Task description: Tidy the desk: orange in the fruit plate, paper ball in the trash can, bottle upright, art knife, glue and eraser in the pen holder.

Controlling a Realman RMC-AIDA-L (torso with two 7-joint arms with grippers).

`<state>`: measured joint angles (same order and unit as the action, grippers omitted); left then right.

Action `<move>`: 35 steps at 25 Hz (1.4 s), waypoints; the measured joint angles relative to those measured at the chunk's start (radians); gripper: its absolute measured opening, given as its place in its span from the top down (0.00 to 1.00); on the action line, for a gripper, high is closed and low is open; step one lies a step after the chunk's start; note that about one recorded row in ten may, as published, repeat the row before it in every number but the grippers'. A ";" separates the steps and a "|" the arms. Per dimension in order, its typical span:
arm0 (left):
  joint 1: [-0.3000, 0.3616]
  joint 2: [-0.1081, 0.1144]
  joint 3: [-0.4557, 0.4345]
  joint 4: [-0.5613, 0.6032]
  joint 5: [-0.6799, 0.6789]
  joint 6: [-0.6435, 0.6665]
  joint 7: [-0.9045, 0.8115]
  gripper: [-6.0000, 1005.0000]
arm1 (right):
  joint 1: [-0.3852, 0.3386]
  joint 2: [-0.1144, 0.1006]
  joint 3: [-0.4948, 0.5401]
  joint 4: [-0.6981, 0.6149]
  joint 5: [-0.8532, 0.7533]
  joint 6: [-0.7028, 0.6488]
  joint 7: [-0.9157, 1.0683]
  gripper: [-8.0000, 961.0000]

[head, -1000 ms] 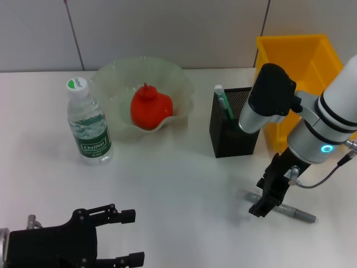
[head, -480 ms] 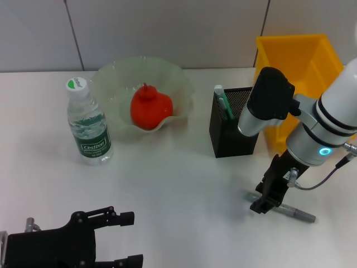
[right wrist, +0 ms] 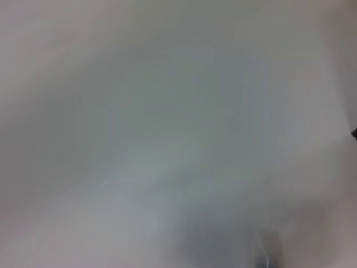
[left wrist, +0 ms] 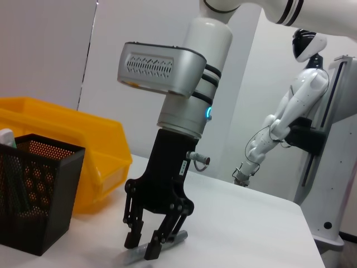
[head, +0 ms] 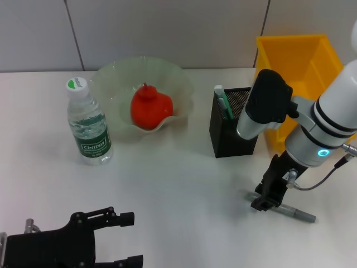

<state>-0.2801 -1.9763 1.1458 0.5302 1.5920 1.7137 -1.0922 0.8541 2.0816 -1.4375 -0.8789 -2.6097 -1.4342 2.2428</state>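
Fingers of the right gripper [head: 262, 202] straddle a grey art knife [head: 290, 211] lying flat on the white desk [head: 178, 178], parted narrowly with their tips down at its handle, in front of the black mesh pen holder [head: 233, 131] and the yellow trash can [head: 295, 61]. The orange [head: 150, 107] sits in the pale-green fruit plate [head: 167, 72], and the bottle [head: 88, 123] stands upright just beside that plate. The left gripper [head: 120, 240] hangs low at the near edge, jaws spread wide and empty
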 joint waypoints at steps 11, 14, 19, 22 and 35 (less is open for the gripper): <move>-0.001 0.002 -0.024 0.001 0.002 0.014 -0.003 0.19 | 0.000 0.001 -0.018 0.004 0.000 0.008 0.000 0.66; -0.001 0.001 -0.026 -0.001 0.003 0.016 -0.002 0.19 | 0.002 0.001 -0.026 0.012 0.000 0.010 0.002 0.68; 0.000 0.002 -0.026 -0.004 0.003 0.016 -0.001 0.19 | 0.001 0.002 -0.027 0.007 0.002 0.010 0.005 0.83; 0.001 0.002 -0.026 -0.004 0.003 0.016 -0.001 0.19 | -0.005 0.002 -0.013 -0.022 0.010 -0.003 0.006 0.83; 0.001 0.003 -0.026 -0.005 0.003 0.016 0.000 0.19 | -0.324 0.002 0.298 -0.563 0.587 -0.044 -0.212 0.83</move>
<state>-0.2793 -1.9728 1.1199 0.5253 1.5954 1.7293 -1.0921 0.5297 2.0831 -1.1394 -1.4424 -2.0230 -1.4782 2.0304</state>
